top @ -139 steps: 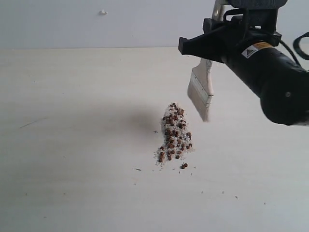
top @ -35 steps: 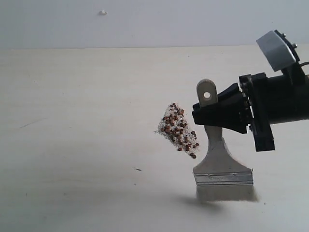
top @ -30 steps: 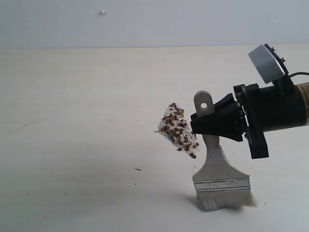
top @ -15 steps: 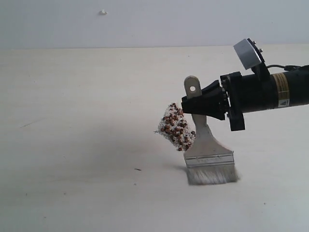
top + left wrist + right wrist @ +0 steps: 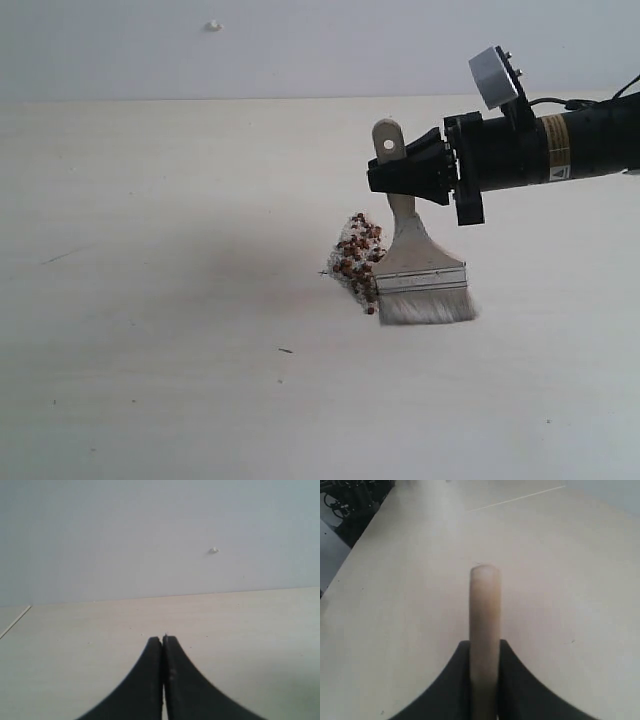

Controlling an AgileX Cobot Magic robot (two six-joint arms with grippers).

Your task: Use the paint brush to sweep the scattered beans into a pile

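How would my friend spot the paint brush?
On the pale table, find the black right gripper reaching in from the right. The paint brush stands in its grip, bristles down beside the reddish-brown pile. Nothing else is wide and flat with a wooden handle, silver band and off-white bristles.

Looks like a robotics lab here: a pale wood-grain bench (image 5: 150, 400) against a plain grey-blue wall (image 5: 320, 50), a black robot arm (image 5: 590, 145) wearing a yellow warning sticker (image 5: 556, 158), and dark cabled gear (image 5: 350, 500) beyond the bench edge.
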